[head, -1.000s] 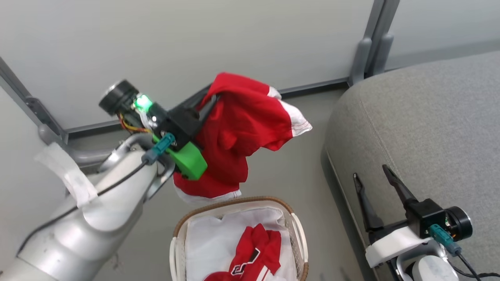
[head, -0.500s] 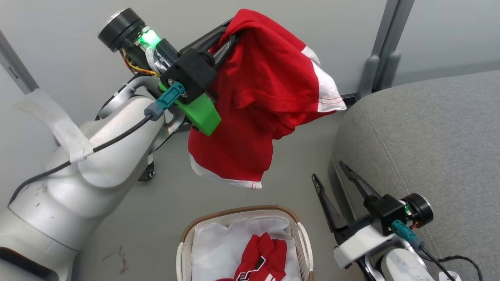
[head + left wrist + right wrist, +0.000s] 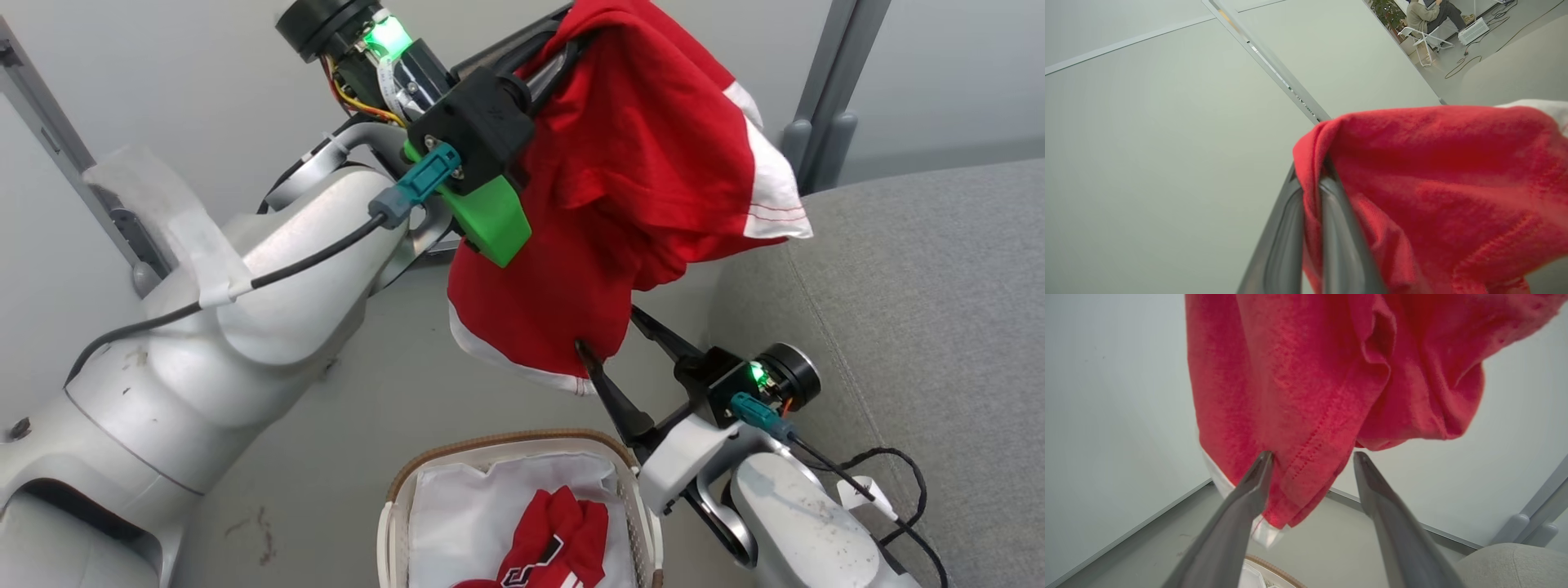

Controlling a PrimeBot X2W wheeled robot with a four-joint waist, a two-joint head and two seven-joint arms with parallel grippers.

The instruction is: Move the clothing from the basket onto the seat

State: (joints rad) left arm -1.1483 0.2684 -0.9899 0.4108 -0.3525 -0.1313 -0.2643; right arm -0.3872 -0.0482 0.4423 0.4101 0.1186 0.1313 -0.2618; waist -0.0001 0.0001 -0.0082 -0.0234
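Head camera looks down from above; both wrist cameras face roughly level, close against the same bright red cloth garment point(image 3: 620, 188).

Office/lab w/ partition walls point(image 3: 1147, 143), seated person point(image 3: 1425, 12), plant point(image 3: 1388, 10)

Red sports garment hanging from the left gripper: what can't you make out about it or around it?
Red garment: any lettering, hidden by its own folds, head view.
Left gripper fingertips: buried in the cloth, head view.
Right gripper: open at the hem; contact unclear, right wrist view.
Second red garment in the white perforated basket: cut off by head view's bottom edge.
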